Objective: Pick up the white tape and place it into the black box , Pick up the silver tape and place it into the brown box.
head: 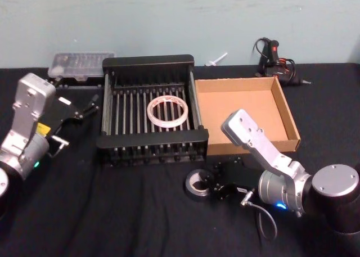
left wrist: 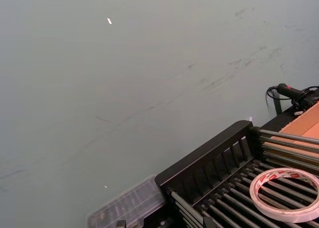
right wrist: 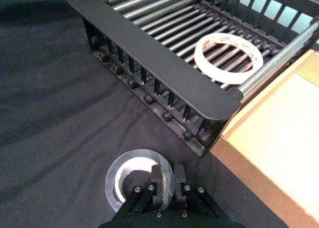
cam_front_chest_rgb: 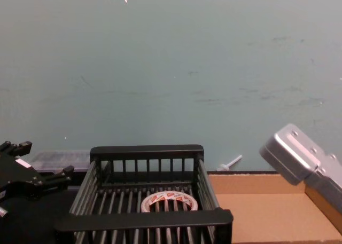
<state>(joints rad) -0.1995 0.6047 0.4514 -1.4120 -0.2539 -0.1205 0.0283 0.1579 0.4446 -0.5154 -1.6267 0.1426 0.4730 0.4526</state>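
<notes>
A: Head view?
B: I see the white tape [head: 167, 111] lying flat in the black box [head: 147, 61]; the silver tape [head: 198, 184] sits on the table [head: 112, 212] before the brown box [head: 288, 111]. My right gripper [head: 216, 183] touches it; my left gripper [head: 76, 119] hangs spread, left of the black box.
A: Right wrist view?
B: 2 fingers [right wrist: 157, 180] pinch the silver tape's wall.
A: Chest view?
B: White tape inside the black box.

Matt cardboard brown box [head: 242, 94]
</notes>
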